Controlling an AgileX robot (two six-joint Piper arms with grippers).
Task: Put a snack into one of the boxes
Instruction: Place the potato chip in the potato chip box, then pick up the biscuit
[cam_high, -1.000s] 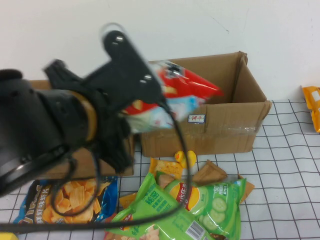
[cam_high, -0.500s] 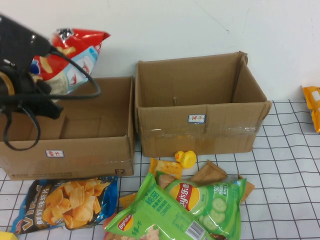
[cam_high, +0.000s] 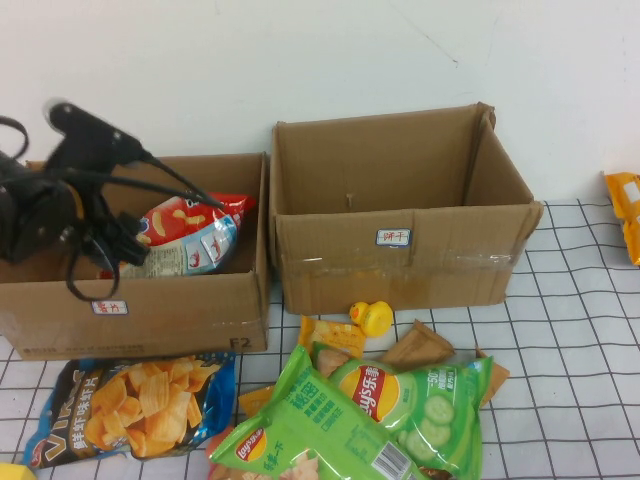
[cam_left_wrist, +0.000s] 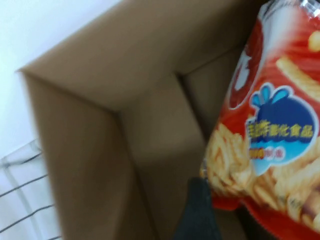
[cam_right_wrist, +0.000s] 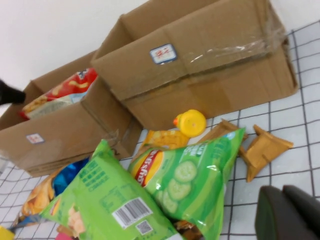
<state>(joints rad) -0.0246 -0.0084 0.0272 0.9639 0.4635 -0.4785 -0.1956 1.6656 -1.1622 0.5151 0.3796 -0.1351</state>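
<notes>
My left gripper (cam_left_wrist: 225, 215) is open beside a red chip bag (cam_high: 185, 235) that lies low inside the left cardboard box (cam_high: 150, 300). In the high view the left arm (cam_high: 45, 210) reaches over that box's left part. The left wrist view shows the bag (cam_left_wrist: 270, 135) against the box's inner walls, with one dark finger beside it. The bag also shows in the right wrist view (cam_right_wrist: 60, 92). The right cardboard box (cam_high: 400, 255) stands open. My right gripper (cam_right_wrist: 292, 210) is shut and empty above the checked table, out of the high view.
In front of the boxes lie two green chip bags (cam_high: 400, 400), a blue-and-orange chip bag (cam_high: 140, 400), a yellow rubber duck (cam_high: 373, 317) and small brown packets (cam_high: 420, 345). An orange packet (cam_high: 625, 210) lies at the right edge.
My left arm swung from in front of the right box over to the left and lowered the red chip bag down into the left box.
</notes>
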